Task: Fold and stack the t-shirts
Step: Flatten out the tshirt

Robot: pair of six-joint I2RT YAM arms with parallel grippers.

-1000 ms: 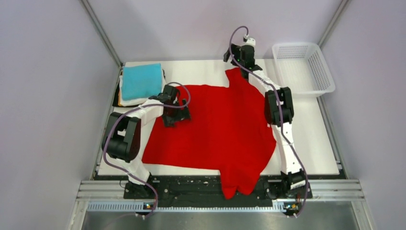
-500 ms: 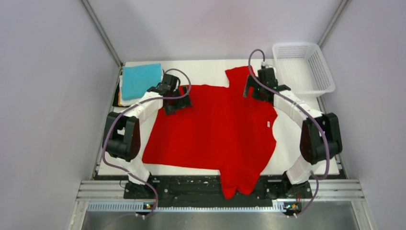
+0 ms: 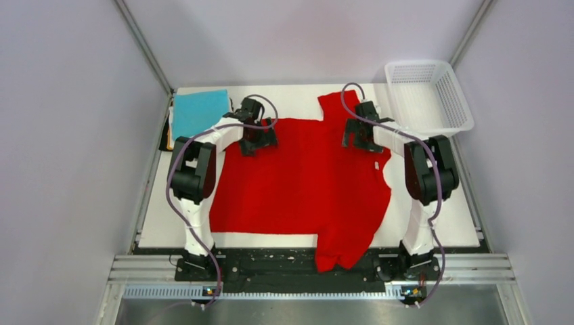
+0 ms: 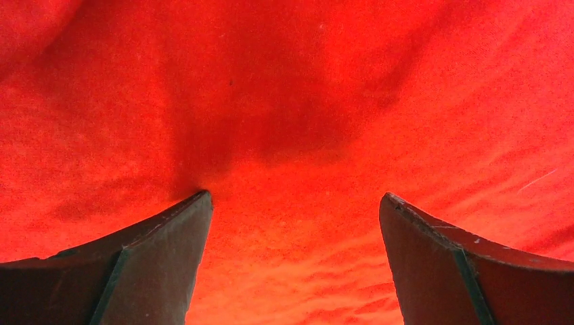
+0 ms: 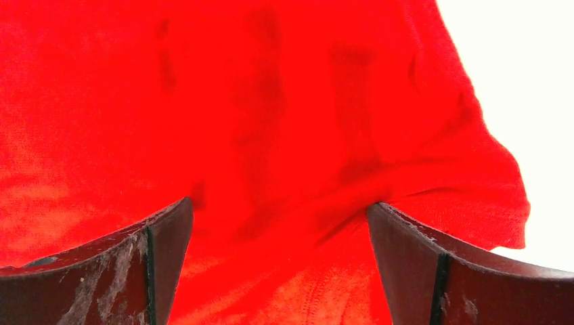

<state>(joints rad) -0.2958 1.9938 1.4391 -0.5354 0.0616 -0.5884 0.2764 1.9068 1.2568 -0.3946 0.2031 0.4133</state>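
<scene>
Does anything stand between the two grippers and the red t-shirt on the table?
Nothing visible does. The left gripper and the right gripper are open directly over the red t-shirt, and each wrist view shows only its cloth between the jaws.

L tool (image 4: 294,195) spread wide over red tee (image 4: 291,88), tips prob. touching.

The left gripper (image 3: 259,140) has advanced to the far edge of the red tee (image 3: 311,186); the right gripper (image 3: 357,137) has withdrawn from the far sleeve to the shoulder.
</scene>
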